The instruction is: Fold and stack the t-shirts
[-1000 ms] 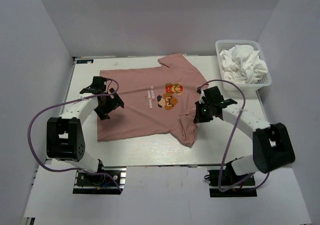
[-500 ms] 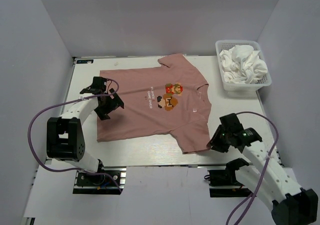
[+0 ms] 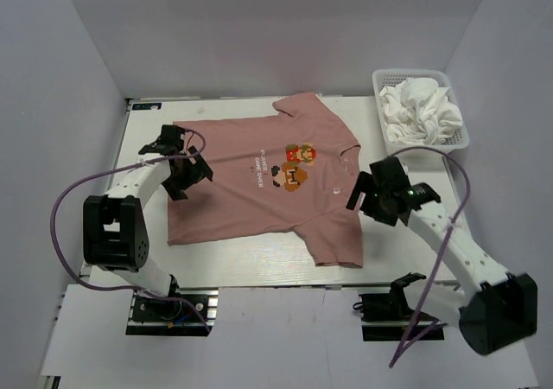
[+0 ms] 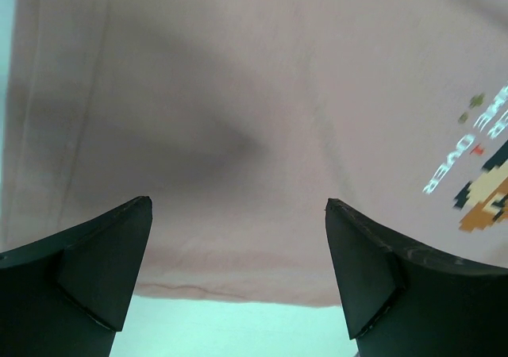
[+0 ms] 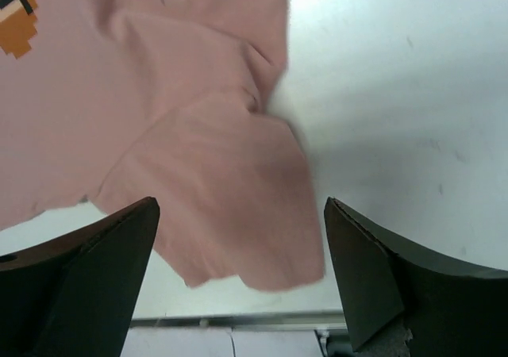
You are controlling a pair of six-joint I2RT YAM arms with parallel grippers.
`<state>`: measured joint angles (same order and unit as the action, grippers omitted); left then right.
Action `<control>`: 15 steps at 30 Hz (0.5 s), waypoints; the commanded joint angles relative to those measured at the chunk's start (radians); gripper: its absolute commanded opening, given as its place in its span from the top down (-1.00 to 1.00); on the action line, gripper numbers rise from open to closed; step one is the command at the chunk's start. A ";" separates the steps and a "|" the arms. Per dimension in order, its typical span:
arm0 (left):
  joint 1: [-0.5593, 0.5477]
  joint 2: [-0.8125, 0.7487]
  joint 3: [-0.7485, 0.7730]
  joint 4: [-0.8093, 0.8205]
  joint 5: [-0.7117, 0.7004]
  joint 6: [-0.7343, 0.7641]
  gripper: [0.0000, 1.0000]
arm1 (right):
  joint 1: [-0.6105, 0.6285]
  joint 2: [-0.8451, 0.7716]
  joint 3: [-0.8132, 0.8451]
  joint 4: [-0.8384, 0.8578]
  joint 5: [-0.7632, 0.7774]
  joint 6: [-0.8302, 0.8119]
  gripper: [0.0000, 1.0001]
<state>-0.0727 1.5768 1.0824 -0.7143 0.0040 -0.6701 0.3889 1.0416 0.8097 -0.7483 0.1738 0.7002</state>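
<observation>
A dusty pink t-shirt (image 3: 251, 194) with a pixel-art chest graphic (image 3: 294, 166) lies spread flat on the white table (image 3: 406, 238), its collar toward the right. My left gripper (image 3: 188, 171) hovers over the shirt's hem end, open and holding nothing; its wrist view shows the pink cloth (image 4: 238, 111) and hem edge between the jaws (image 4: 238, 282). My right gripper (image 3: 366, 195) stands open beside the near sleeve (image 3: 339, 238). That sleeve (image 5: 230, 190) lies loose on the table, below the open right gripper (image 5: 242, 274). White t-shirts (image 3: 421, 108) sit bunched in the basket.
A white mesh basket (image 3: 411, 73) stands at the back right corner of the table. Grey walls close in on three sides. Purple cables loop from both arms. The table's near edge (image 5: 238, 319) runs just below the sleeve.
My right gripper has opened and let go of the near sleeve after drawing it out flat toward the near edge, then swung back beside the shirt. The left arm shifted only slightly.
</observation>
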 commanded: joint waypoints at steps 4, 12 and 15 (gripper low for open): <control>0.025 0.127 0.218 -0.040 -0.195 0.043 -1.00 | 0.030 0.395 0.227 0.282 0.010 -0.186 -0.80; 0.034 0.439 0.537 -0.043 -0.233 0.132 -1.00 | 0.030 0.825 0.525 0.299 0.012 -0.255 -0.80; 0.034 0.523 0.626 -0.010 -0.234 0.162 -1.00 | 0.010 0.921 0.594 0.245 0.050 -0.223 -0.80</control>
<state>-0.0402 2.0773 1.6287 -0.7494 -0.2108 -0.5571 0.4160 1.9087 1.3483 -0.4614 0.1734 0.4824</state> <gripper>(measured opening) 0.998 0.900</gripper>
